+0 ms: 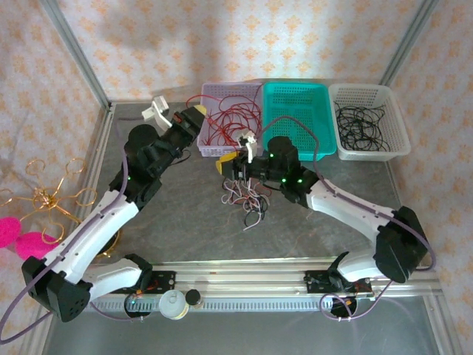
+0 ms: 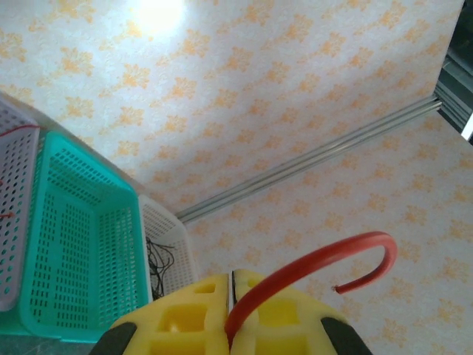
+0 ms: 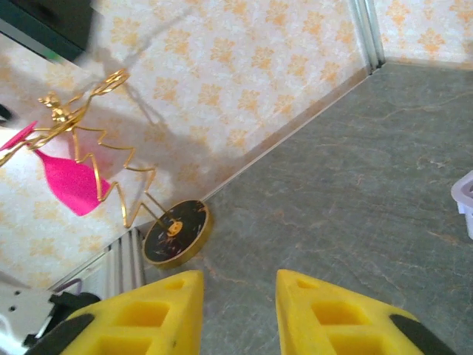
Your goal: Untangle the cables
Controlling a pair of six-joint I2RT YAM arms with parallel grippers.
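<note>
In the left wrist view my left gripper (image 2: 231, 277) is shut, its yellow fingers pinching a red cable (image 2: 295, 270) that arcs up and right to a free cut end. From above, the left gripper (image 1: 198, 112) hovers at the left rim of the lilac basket (image 1: 209, 90), where more red cables (image 1: 230, 122) lie in loose loops. A small tangle of white, red and black cables (image 1: 246, 200) lies on the table. My right gripper (image 1: 226, 164) hangs just above and left of that tangle. The right gripper (image 3: 239, 285) is open with bare table between its fingers.
A teal basket (image 1: 295, 92) stands right of the lilac one. A white basket (image 1: 369, 92) beyond it holds black cables (image 1: 361, 126). The gold wire stand (image 1: 52, 196) with pink pieces stands at the left edge; its round base (image 3: 176, 233) sits ahead of the right gripper.
</note>
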